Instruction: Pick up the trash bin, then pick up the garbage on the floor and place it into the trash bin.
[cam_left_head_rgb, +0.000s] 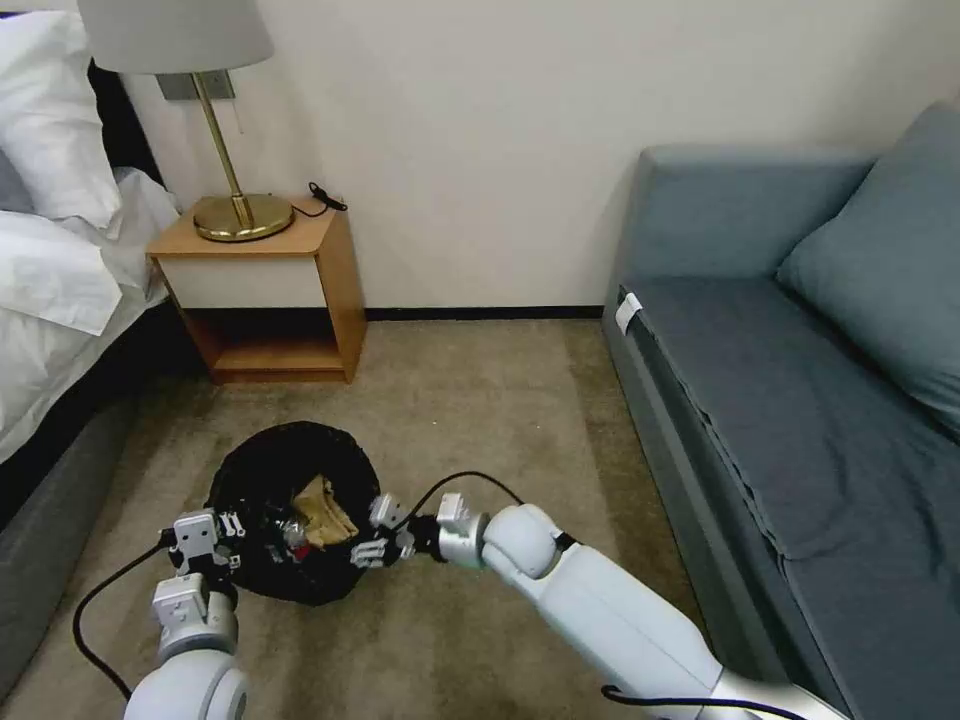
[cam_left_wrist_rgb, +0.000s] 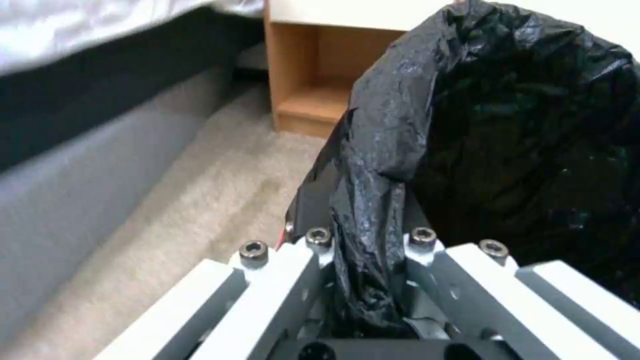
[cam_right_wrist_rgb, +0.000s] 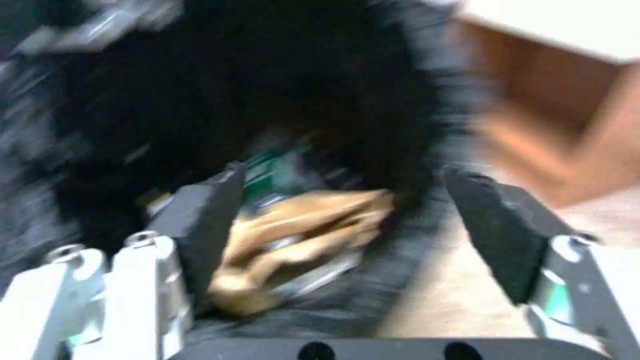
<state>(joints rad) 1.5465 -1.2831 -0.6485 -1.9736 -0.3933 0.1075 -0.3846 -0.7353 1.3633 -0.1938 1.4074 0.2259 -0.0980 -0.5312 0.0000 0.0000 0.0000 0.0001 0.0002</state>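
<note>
**Spotter:** Where did the bin sit against the hands?

**Operator:** I had the small round bin lined with crinkly black plastic (cam_left_head_rgb: 290, 525) low over the beige carpet floor (cam_left_head_rgb: 470, 400), between both arms. My left hand (cam_left_wrist_rgb: 363, 300) was clamped on a bunched fold of the black liner at the bin's near-left rim. My right hand (cam_left_head_rgb: 385, 535) hung at the right rim, fingers spread wide, nothing in them.

**Spotter:** And the garbage?

**Operator:** Tan crumpled paper (cam_left_head_rgb: 322, 512) lay inside, ahead and just below the right hand, with a green-labelled clear bottle (cam_right_wrist_rgb: 273, 177) behind it and a red scrap (cam_left_head_rgb: 292, 537) beside. I could not make out a yellow-silver wrapper. I saw no litter on the carpet.

**Spotter:** Room to move?

**Operator:** Open carpet lay ahead. The wooden nightstand (cam_left_head_rgb: 275, 290) and white-sheeted bed (cam_left_head_rgb: 60, 270) crowded the left; the grey-blue sofa (cam_left_head_rgb: 780, 380) walled the right. I judged the right hand had clearance to withdraw backward, away from the rim.
</note>
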